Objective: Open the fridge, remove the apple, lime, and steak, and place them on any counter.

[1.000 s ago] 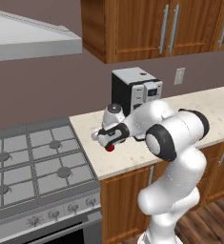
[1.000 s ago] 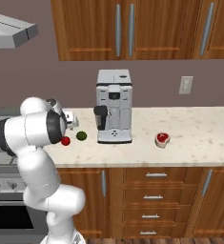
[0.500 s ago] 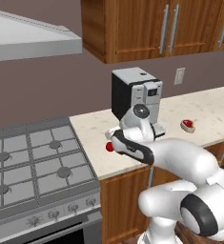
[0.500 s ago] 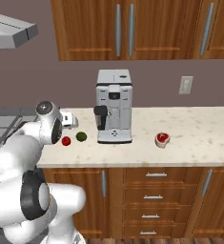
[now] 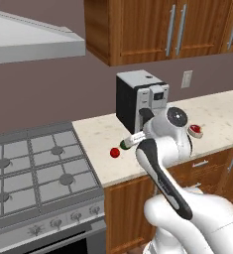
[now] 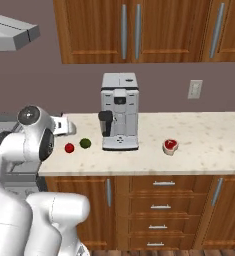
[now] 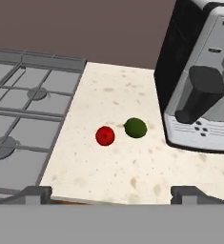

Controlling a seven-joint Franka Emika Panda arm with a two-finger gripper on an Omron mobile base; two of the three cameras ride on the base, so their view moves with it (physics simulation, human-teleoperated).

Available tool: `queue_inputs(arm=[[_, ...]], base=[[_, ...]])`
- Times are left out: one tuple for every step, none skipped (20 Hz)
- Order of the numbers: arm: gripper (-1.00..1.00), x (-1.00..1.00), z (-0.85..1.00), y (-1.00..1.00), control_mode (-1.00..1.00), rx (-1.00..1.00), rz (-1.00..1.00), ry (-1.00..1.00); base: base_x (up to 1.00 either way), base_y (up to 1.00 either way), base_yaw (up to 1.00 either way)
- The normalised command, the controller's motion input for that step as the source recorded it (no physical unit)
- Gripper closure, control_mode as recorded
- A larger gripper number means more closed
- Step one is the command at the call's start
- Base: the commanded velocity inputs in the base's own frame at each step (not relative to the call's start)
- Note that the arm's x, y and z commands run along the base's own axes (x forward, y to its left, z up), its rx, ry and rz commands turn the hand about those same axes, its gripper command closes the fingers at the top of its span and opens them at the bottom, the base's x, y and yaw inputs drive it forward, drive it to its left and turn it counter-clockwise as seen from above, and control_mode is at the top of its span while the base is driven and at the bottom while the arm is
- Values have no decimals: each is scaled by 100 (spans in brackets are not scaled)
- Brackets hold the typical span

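With apple (image 7: 105, 136), lime (image 7: 135, 127) and steak (image 6: 170, 145) resting on the surface (image 6: 219, 145), lift your wide-open, empty tool (image 7: 111, 192) straight clear.

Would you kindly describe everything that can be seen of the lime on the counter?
The lime is a small, round, dark green ball with a smooth, faintly glossy skin. It rests on the cream speckled counter, between the red apple and the coffee machine. It sits very near the apple, a narrow gap showing between them in the hand view, and clear of the machine's base. Nothing grips it; the open gripper is above the counter's near edge.
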Motion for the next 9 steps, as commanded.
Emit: queue_inputs(arm=[[-100, -100, 69, -9, -100, 0, -3, 7], [-100, -100, 65, -4, -100, 0, -4, 9], [-100, -100, 55, 0, -100, 0, -5, 14], [-100, -100, 53, 0, -100, 0, -5, 16], [-100, -100, 49, 0, -100, 0, -7, 20], [-100, -100, 48, 0, -100, 0, -8, 21], [-100, -100, 43, -3, -100, 0, -10, 24], [-100, -100, 38, -4, -100, 0, -11, 25], [-100, -100, 28, -8, -100, 0, -14, 30]], base=[[0, 0, 0], [0, 0, 0], [0, 0, 0], [0, 0, 0], [0, 0, 0], [0, 0, 0], [0, 0, 0], [0, 0, 0], [0, 0, 0]])
